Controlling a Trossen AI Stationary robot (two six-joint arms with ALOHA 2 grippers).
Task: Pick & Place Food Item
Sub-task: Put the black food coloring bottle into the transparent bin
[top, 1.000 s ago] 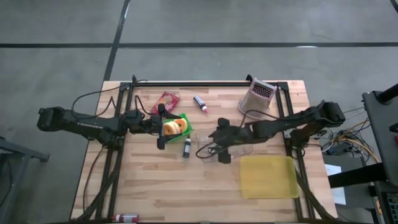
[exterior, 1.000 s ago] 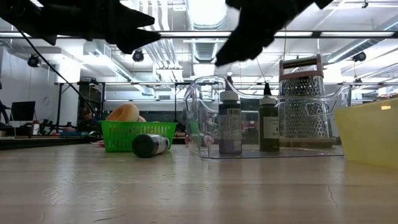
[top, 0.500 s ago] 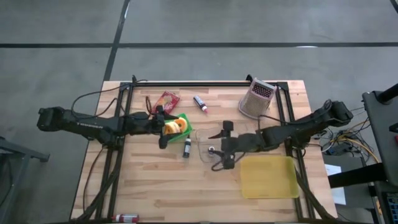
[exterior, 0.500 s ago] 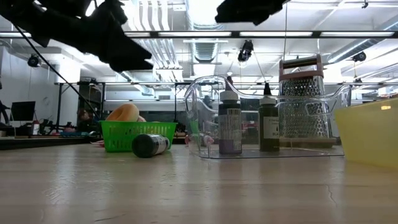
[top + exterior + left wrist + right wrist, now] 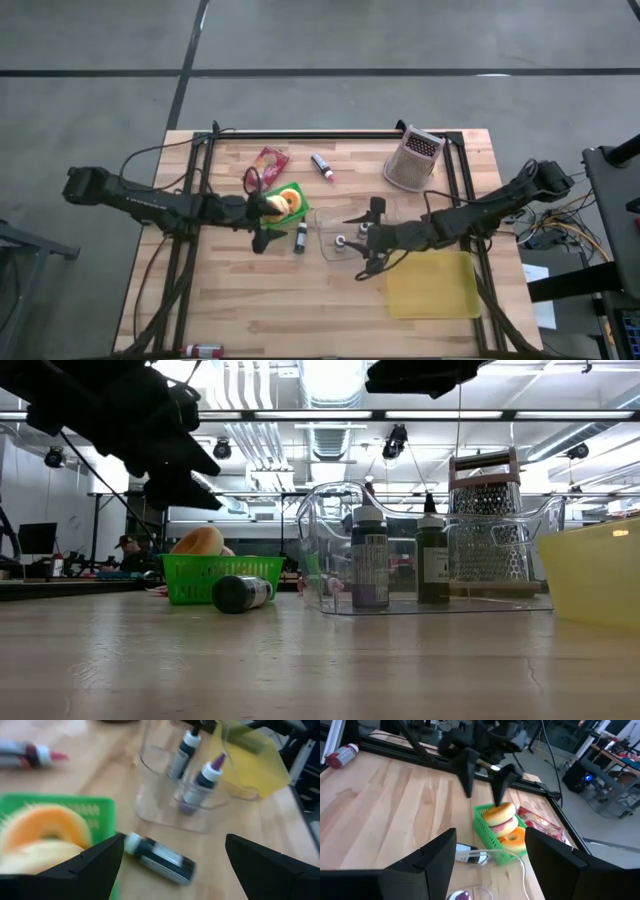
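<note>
A green basket [image 5: 296, 196] holds stacked ring donuts [image 5: 277, 205] left of the table's middle. It also shows in the left wrist view [image 5: 60, 802] and the low view [image 5: 222, 575]. My left gripper [image 5: 258, 212] is open and empty, hanging above the basket's left side [image 5: 175, 470]. A dark bottle [image 5: 300, 237] lies on its side beside the basket. A clear container [image 5: 330, 222] holds two upright bottles [image 5: 369, 565]. My right gripper [image 5: 368, 237] is open and empty, raised over the clear container's right side.
A yellow container [image 5: 432, 284] stands at the near right and a metal grater [image 5: 413, 158] at the far right. A red packet [image 5: 268, 160] and a red-tipped bottle [image 5: 322, 166] lie at the far side. Another red-capped bottle [image 5: 203, 349] lies at the near edge.
My right gripper has risen from just above the clear container and gone a little toward the table's right edge. My left gripper has come down toward the green basket. The two bottles stay upright in the clear container.
</note>
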